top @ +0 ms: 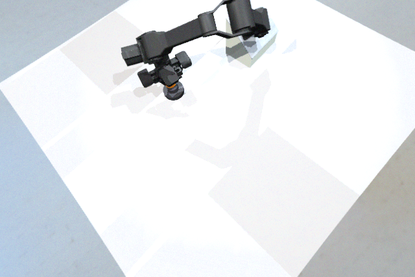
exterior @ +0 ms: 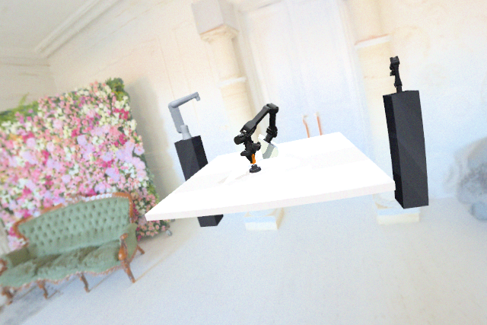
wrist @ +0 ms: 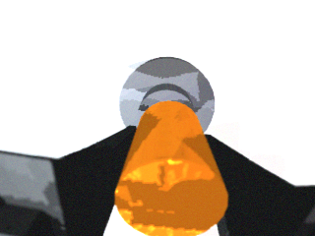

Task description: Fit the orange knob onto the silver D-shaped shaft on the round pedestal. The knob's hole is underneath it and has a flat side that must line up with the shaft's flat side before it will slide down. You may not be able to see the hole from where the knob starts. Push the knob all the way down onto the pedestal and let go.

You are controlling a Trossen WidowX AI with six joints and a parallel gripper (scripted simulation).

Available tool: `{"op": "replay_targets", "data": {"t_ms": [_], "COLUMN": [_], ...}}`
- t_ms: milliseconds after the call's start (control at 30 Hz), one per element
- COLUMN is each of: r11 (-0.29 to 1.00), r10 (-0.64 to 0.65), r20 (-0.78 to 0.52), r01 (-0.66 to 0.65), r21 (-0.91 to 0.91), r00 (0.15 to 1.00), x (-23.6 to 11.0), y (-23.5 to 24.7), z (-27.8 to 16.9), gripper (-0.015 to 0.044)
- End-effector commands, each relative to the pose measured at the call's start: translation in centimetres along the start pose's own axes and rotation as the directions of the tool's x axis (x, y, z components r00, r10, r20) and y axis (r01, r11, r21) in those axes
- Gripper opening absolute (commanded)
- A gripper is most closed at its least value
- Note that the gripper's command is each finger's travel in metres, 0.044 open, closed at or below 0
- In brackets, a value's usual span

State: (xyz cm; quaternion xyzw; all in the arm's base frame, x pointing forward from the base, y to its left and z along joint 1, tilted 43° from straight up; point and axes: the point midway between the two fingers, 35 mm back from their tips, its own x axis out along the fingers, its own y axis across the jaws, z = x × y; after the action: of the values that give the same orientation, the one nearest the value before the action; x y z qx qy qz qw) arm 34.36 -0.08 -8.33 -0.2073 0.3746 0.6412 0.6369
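Note:
My gripper (top: pixel 169 81) (exterior: pixel 253 154) (wrist: pixel 168 137) is shut on the orange knob (top: pixel 170 85) (exterior: pixel 253 159) (wrist: pixel 169 172) and holds it upright. The knob hangs right above the round grey pedestal (top: pixel 174 93) (exterior: pixel 255 169) (wrist: pixel 167 81), with a small gap still showing in the exterior view. In the wrist view the knob's lower end covers the middle of the pedestal, so the silver shaft is hidden; only a dark arc around it shows. I cannot tell whether the knob touches the shaft. The knob's hole is out of sight.
The white table (top: pixel 301 99) (exterior: pixel 314 180) carries the arm's pale base block (top: pixel 258 50) (exterior: pixel 270 151) at the back. Two black pillars (exterior: pixel 405 152) (exterior: pixel 191 156) with other robot arms stand beside the table.

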Motion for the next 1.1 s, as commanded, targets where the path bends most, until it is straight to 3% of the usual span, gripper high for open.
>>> {"op": "replay_targets", "data": {"t_ms": [0, 200, 433, 1067], "r11": [1.0, 1.0, 0.976, 0.976], "r10": [-0.01, -0.01, -0.01, -0.01], "r20": [0.004, 0.003, 0.003, 0.004], "r01": [0.01, 0.01, 0.01, 0.01], "r21": [-0.01, -0.02, -0.218, -0.218], "r00": [1.0, 1.0, 1.0, 1.0], "x": [-0.1, -0.46, -0.55, 0.04], "y": [-0.28, -0.13, 0.1, 0.34], "z": [0.08, 0.09, 0.14, 0.1], "gripper": [0.0, 0.0, 0.0, 0.0]}}
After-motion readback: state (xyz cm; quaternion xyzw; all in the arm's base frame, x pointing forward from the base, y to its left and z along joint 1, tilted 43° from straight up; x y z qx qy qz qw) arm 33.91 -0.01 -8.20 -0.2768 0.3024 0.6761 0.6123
